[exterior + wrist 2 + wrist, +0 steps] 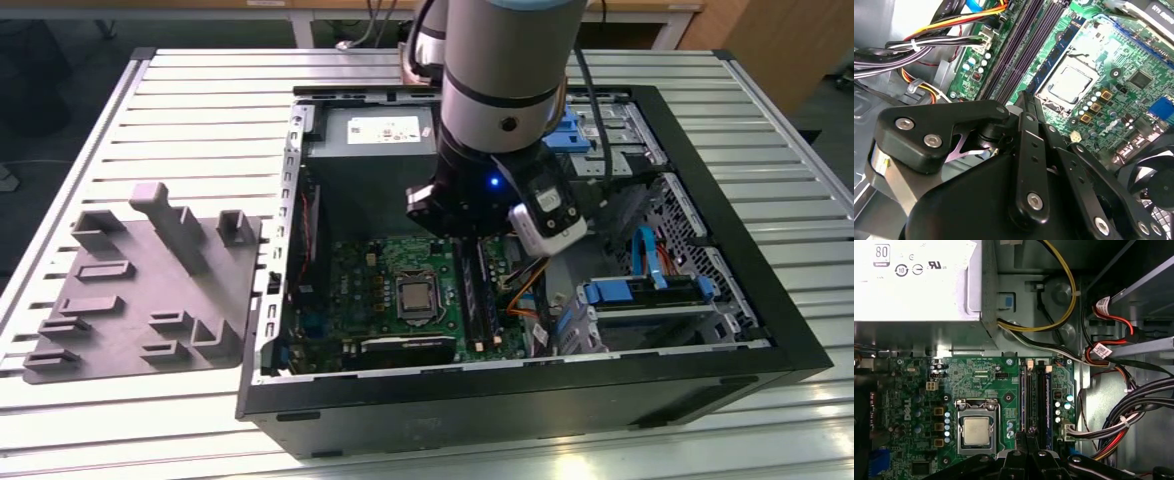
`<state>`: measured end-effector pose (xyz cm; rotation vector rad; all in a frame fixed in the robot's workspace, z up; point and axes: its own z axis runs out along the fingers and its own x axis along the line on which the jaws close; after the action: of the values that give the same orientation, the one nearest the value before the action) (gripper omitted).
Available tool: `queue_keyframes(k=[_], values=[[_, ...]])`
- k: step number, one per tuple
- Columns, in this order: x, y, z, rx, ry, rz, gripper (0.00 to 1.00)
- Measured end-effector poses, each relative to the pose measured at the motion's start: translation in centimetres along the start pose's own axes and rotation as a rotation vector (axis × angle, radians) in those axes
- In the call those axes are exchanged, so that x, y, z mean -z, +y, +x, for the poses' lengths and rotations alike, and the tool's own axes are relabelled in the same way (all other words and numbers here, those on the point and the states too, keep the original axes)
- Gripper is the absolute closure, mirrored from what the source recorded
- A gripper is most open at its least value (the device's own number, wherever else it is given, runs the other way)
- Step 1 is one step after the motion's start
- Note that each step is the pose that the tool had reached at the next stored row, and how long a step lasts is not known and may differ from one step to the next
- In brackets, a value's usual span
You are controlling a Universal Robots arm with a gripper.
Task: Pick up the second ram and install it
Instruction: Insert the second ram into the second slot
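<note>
The end effector (1026,439) hangs just above the memory slots (1014,55), its grip impossible to tell, and the second ram (478,295) seems to stand in a slot, perhaps not fully seated.

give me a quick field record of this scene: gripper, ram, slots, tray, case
gripper: low over the motherboard, fingertips at the ram slots
ram: cannot tell whether a stick sits between the fingers
slots: long, dark, beside the cpu socket
tray: grey, on the table at the exterior view's left, no stick seen on it
case: open, lying on the slatted table
</note>
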<state>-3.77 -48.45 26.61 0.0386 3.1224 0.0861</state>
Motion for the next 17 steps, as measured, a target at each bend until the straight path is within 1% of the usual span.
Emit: queue_keyframes(k=[11,12,13,17], values=[[-0.87,-0.05,-0.25,-0.001,0.0000,-0.0002,0.89],[-0.97,-0.05,-0.26,-0.001,0.0000,-0.0003,0.89],[-1.35,-0.07,-0.33,-0.001,0.0000,-0.0010,0.89],[-1.69,-0.09,-0.36,-0.001,0.0000,-0.0014,0.89]])
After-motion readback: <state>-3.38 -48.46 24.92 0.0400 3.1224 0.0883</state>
